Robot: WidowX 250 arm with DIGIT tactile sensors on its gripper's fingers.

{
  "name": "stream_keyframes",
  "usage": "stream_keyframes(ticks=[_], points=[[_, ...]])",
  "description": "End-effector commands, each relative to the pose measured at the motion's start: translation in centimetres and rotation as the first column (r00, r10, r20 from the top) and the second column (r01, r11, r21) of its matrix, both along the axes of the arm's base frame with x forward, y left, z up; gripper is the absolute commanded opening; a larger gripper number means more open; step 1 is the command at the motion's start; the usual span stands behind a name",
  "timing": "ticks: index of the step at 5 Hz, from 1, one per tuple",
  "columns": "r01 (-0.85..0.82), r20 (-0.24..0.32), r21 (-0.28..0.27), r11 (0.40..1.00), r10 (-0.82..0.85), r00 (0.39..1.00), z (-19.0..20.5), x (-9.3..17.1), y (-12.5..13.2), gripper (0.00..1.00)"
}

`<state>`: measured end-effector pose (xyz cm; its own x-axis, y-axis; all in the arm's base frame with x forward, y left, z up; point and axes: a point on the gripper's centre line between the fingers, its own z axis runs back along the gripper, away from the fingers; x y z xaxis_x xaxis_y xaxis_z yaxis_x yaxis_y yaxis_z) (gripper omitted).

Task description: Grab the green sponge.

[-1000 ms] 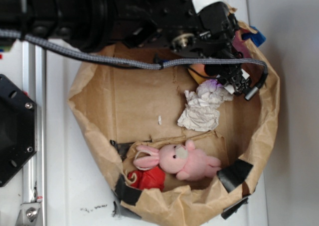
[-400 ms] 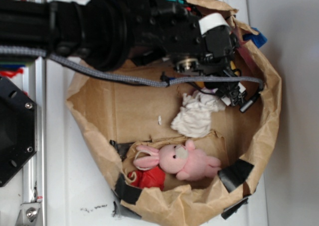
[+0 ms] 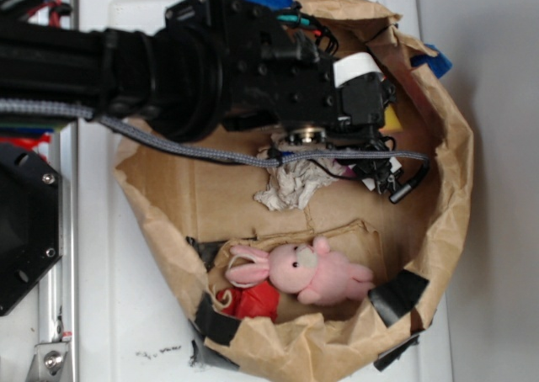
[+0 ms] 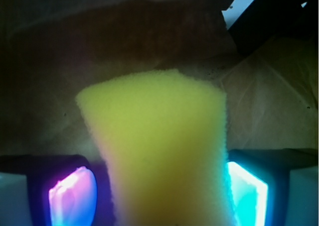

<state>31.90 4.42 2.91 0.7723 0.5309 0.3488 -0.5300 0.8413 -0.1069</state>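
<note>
Two glowing finger pads [image 4: 71, 195] flank the green sponge [image 4: 159, 151] in the wrist view, one magenta on the left of the picture and one cyan on the right, and the yellow foam fills the space between them. The sponge narrows toward the bottom of the frame, where it passes between the pads, but the gripper [image 3: 383, 173] is fully open and is not clamped on it or squeezing the foam in. Its green scouring face is not visible from here; only the yellow body shows.

From the exterior camera the sponge appears as a small yellow sliver [image 3: 390, 119] beside the wrist, inside the brown paper bag [image 3: 455, 188], near its upper right wall. The crumpled white paper wad [image 3: 290, 187] lies just beside the arm on the bag floor, and the pink plush rabbit [image 3: 307, 273] sits well apart, lower down.

As a judgement: the foam is very light, soft and springy, not fragile, and rough enough not to slip. Its give means a grip across the middle of the block, with plenty of foam between the pads, holds best; a corner pinch could let it twist out.
</note>
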Motion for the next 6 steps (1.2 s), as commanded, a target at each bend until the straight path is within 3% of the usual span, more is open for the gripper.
stream_keyframes(ticks=[1, 4, 5, 6], points=[[-0.025, 0.027, -0.008, 1.000, 0.025, 0.999, 0.5, -0.2, -0.1, 0.00], [-0.037, 0.044, -0.024, 0.999, 0.038, 0.998, 1.5, -0.2, 0.2, 0.00], [-0.024, 0.047, -0.042, 0.999, 0.026, 0.999, 5.1, -1.3, -0.1, 0.00], [0.027, -0.038, -0.121, 0.992, -0.032, 0.999, 10.2, -3.6, -0.8, 0.00]])
